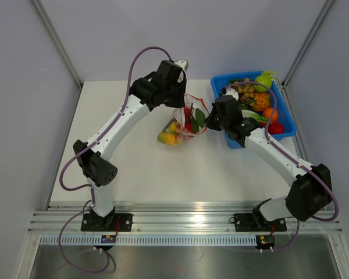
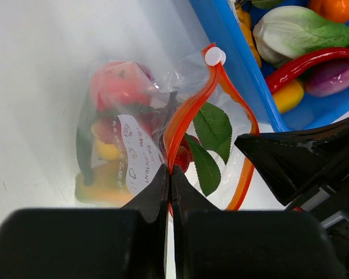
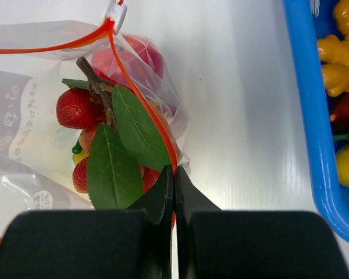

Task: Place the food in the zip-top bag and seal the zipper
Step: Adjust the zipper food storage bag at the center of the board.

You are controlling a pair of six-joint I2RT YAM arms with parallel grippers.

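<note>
Zip-top bag point(image 1: 183, 125) is held up above the counter point(image 1: 134, 168) just beside the blue bin point(image 1: 215, 87), on the bin's left side, with its mouth turned toward the bin. Its food point(image 3: 75, 107) shows through crinkled plastic and the open mouth. Strawberries, a red round piece and yellow pieces can be made out, but the rest blurs together behind a printed label too small to read. Two green leaves point(image 2: 212, 128) poke up at the mouth. The zipper point(image 2: 189, 110) runs as two red-orange strands that part around the leaves, with a white slider point(image 2: 214, 56) at one end. Each wrist camera's own black housing cuts off the bag's lower part.

Left end effector point(image 2: 170, 174) is pinched tight on the zipper, its fingers meeting with no gap. Right end effector point(image 3: 173, 174) is clamped on the zipper the same way, at the edge nearest the bin. The left arm bends at the elbow away from the bin and tips its wrist down over the bag. The right arm stretches along the bin's near corner, its wrist between bin and bag.
</note>
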